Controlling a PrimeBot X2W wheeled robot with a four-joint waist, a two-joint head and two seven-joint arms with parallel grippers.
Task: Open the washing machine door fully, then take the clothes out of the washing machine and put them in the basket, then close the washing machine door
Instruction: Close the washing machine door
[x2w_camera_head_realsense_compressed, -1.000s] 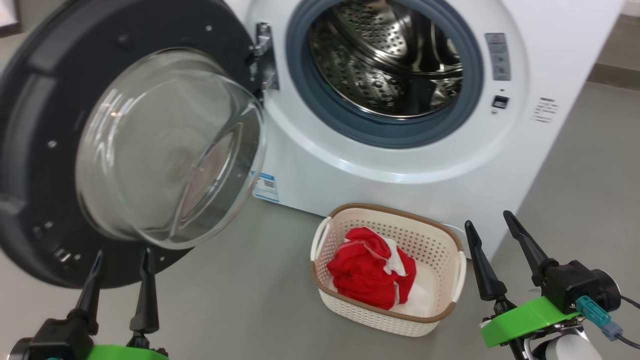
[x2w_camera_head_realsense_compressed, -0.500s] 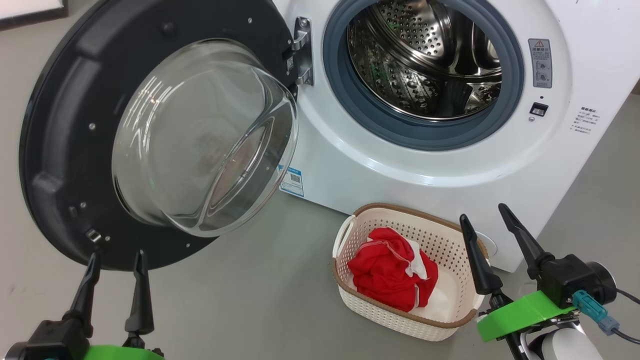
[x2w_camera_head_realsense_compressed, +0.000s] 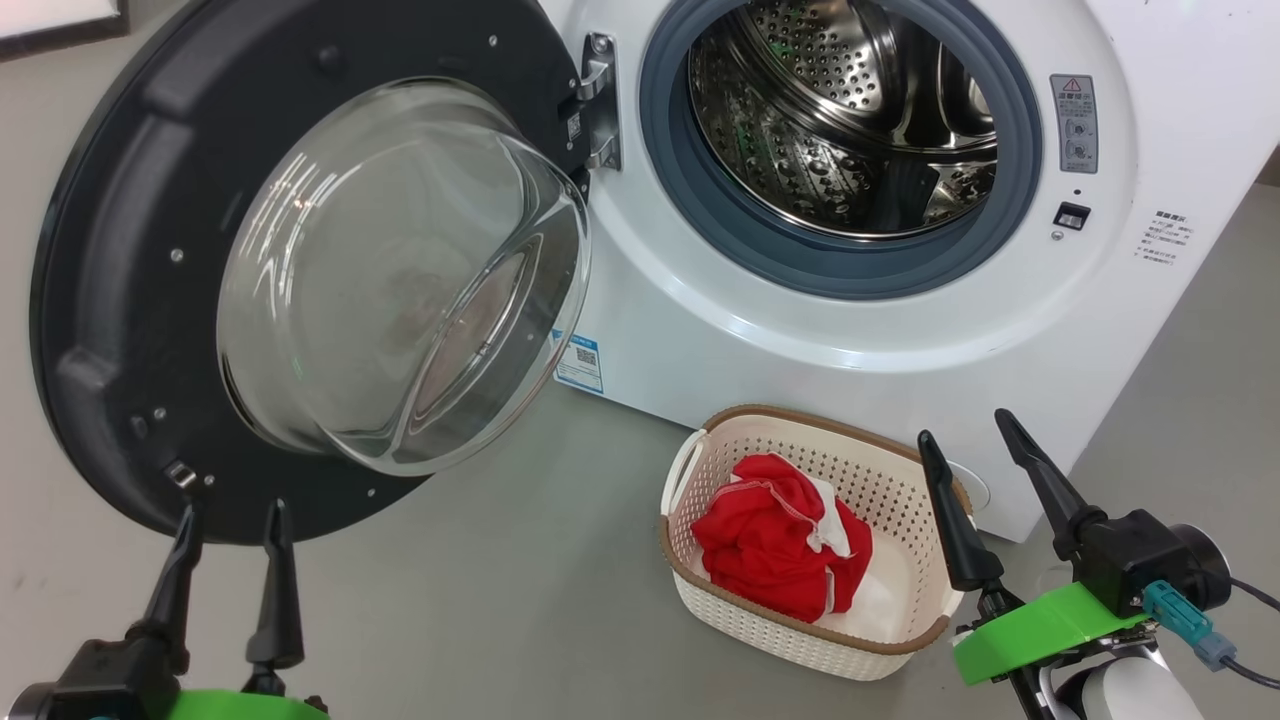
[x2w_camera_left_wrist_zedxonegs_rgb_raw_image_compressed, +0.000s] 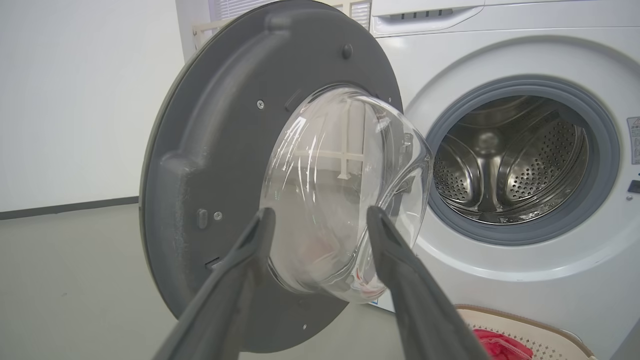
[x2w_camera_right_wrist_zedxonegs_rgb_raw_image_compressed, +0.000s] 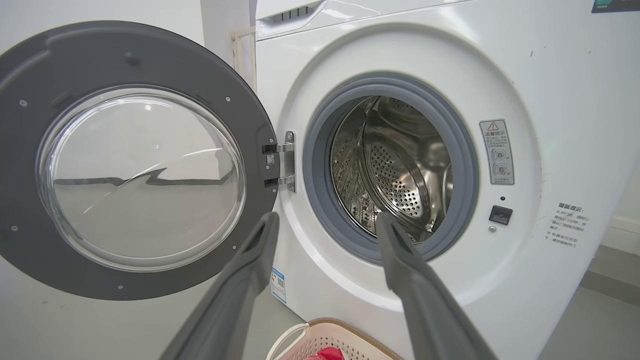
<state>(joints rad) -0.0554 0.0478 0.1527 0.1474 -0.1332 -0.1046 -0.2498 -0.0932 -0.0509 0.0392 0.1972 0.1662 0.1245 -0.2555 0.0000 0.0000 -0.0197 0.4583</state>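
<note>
Reading this as door-closing time: clothes (x2w_camera_head_realsense_compressed: 770, 545) sit in the basket (x2w_camera_head_realsense_compressed: 760, 622), lower centre; drum (x2w_camera_head_realsense_compressed: 850, 130) looks empty. Our left gripper (x2w_camera_head_realsense_compressed: 232, 510), jaws apart and empty, hovers lower left, just below the wide-open washing machine door (x2w_camera_head_realsense_compressed: 110, 250), likely to push it; right gripper (x2w_camera_head_realsense_compressed: 964, 428) likewise open.

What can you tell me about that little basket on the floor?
The basket is small, rectangular, cream plastic with perforated walls, a brown rim and pale side handles. It stands upright on the grey floor close before the white washing machine; whether they touch cannot be told. Bunched red clothes with white trim lie inside it.
</note>
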